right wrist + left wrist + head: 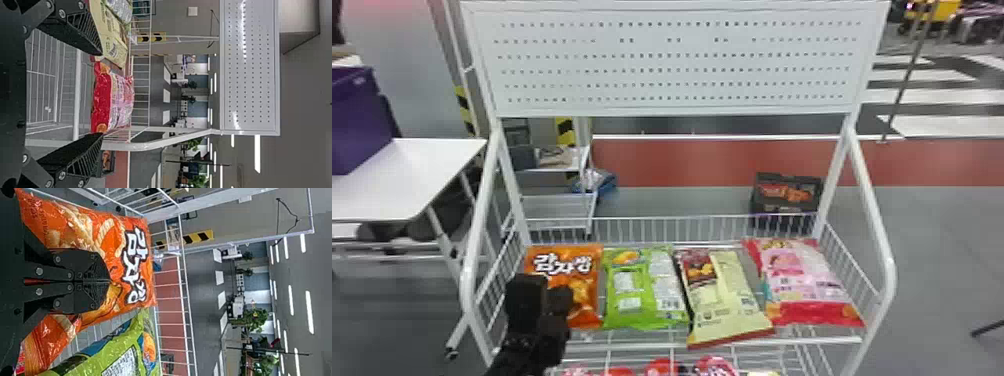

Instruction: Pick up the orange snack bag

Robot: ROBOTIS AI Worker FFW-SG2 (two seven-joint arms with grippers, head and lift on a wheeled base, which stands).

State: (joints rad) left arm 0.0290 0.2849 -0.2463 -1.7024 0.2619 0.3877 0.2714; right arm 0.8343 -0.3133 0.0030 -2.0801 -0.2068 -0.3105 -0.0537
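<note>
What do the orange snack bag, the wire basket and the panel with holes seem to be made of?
The orange snack bag looks like thin, glossy plastic film: it creases and catches glints; a foil lining can't be judged. The wire basket seems to be white-coated metal, given its slim, straight bars. The panel is probably painted sheet metal, smooth with glare streaks.

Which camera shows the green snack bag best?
The head view: the green bag lies uncovered there. The left wrist view shows it closer but cut off at the edge; the right wrist view, a small part.
</note>
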